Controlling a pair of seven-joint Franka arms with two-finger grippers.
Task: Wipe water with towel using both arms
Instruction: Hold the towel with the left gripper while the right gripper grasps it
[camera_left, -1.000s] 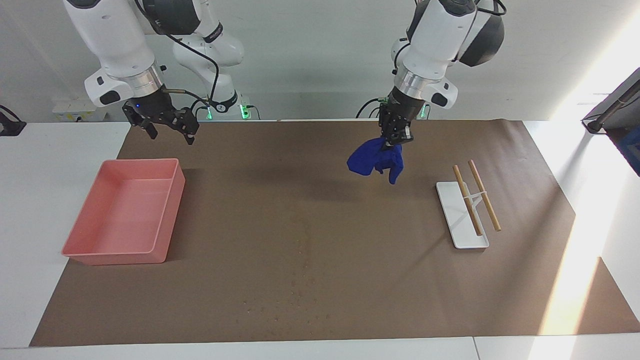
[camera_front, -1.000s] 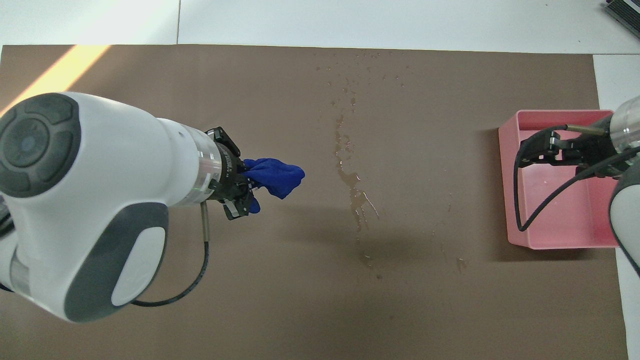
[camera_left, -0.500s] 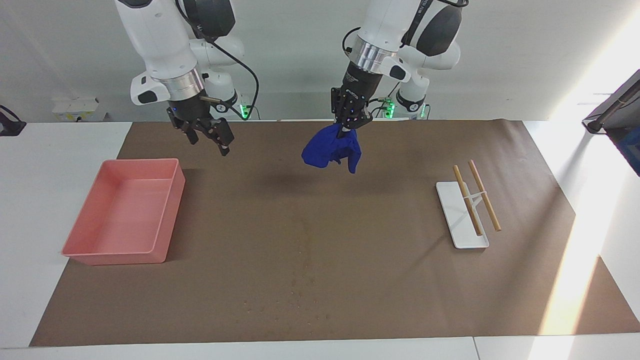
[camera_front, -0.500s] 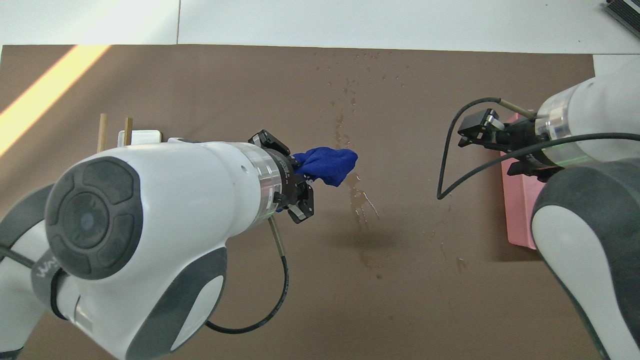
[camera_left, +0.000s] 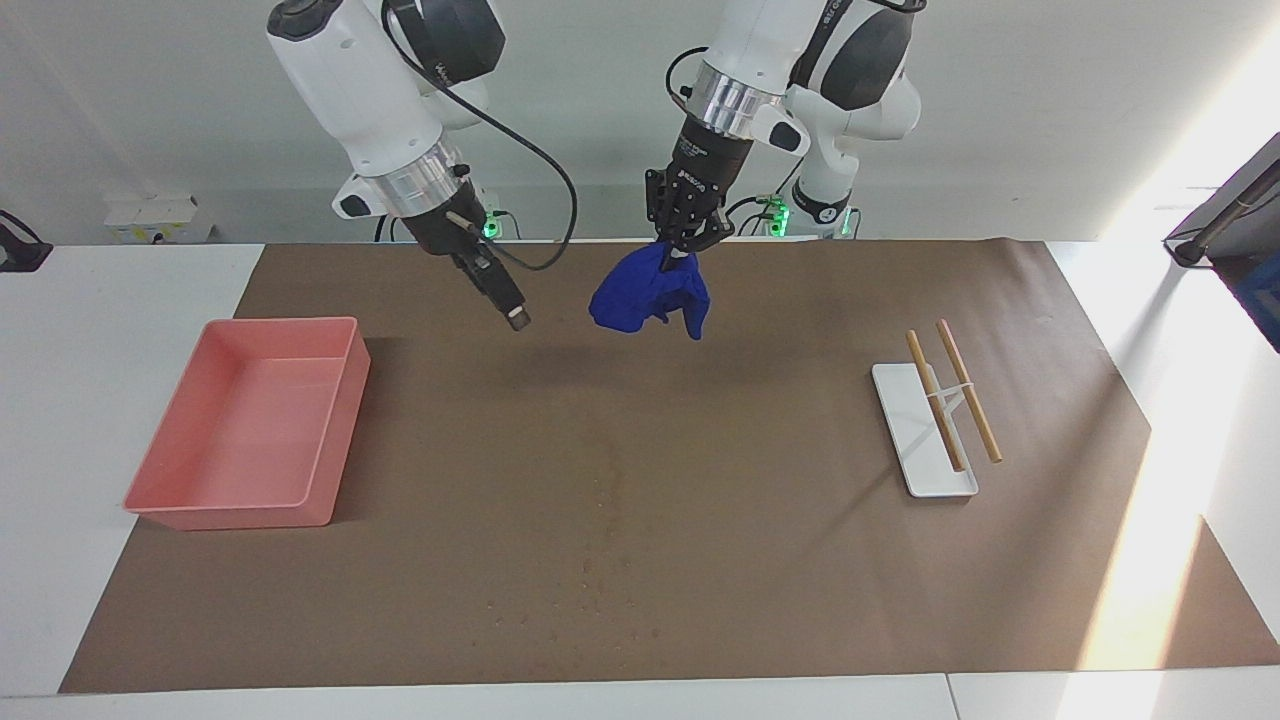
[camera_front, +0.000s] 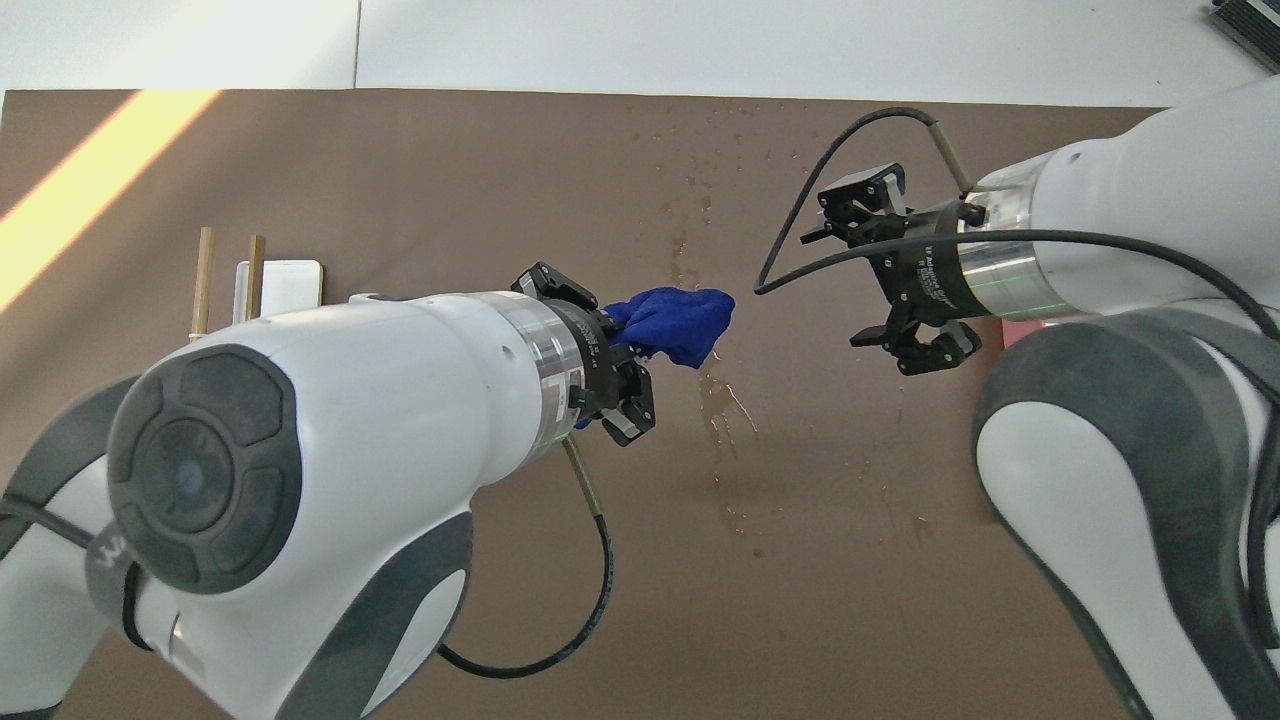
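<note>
Pink tray (camera_front: 1020, 328) mostly behind right arm (camera_front: 1120, 210)

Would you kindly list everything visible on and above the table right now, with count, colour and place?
towel: one, royal blue, hanging bunched from the left gripper above the paper
water: scattered drops and a streak, glinting, mid-paper and running away from the robots
tray: one, pink, toward the right arm's end
dish: one, white, flat, toward the left arm's end
sticks: two, tan, running along the dish
paper: one sheet, brown, covering the table
left gripper: black, shut on the towel
right gripper: black, open, raised over the paper beside the towel
</note>
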